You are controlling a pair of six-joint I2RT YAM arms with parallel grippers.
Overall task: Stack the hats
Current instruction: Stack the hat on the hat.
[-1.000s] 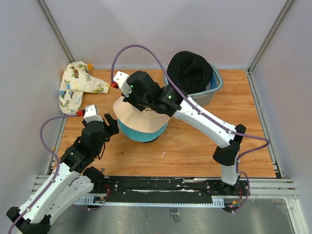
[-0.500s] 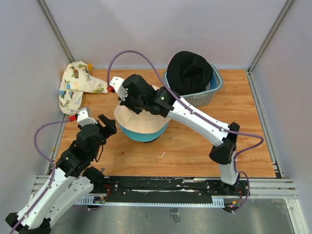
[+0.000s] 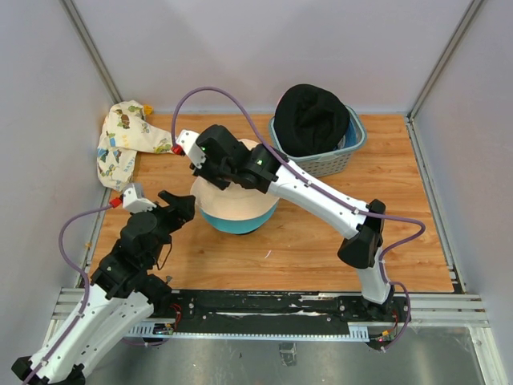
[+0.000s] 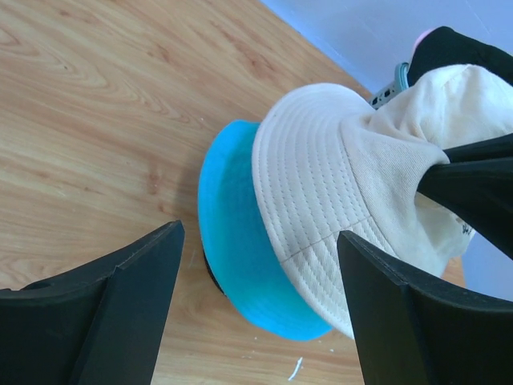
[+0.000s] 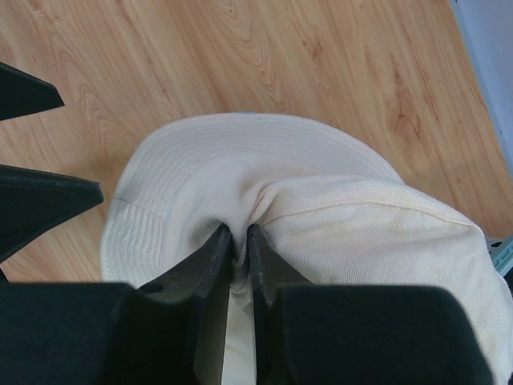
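Cream hat [image 5: 321, 208] now seated on teal hat [image 4: 228, 241] below the still-pinching right end effector [image 5: 240, 234] — release due; left end effector [image 4: 258, 241] wide open, empty.

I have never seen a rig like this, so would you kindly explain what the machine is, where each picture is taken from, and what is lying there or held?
This is a pair of robot arms bolted at the near edge of a wooden table. One picture comes from a fixed camera above and behind them. The other two come from cameras on each wrist, looking past that arm's two-finger tool. In the middle a cream hat lies on top of a teal-blue hat. The right tool is pinching a fold of the cream hat. The left tool is open beside the pile, holding nothing. At the back right a black hat sits in a slatted basket, and a patterned cloth lies at the back left.
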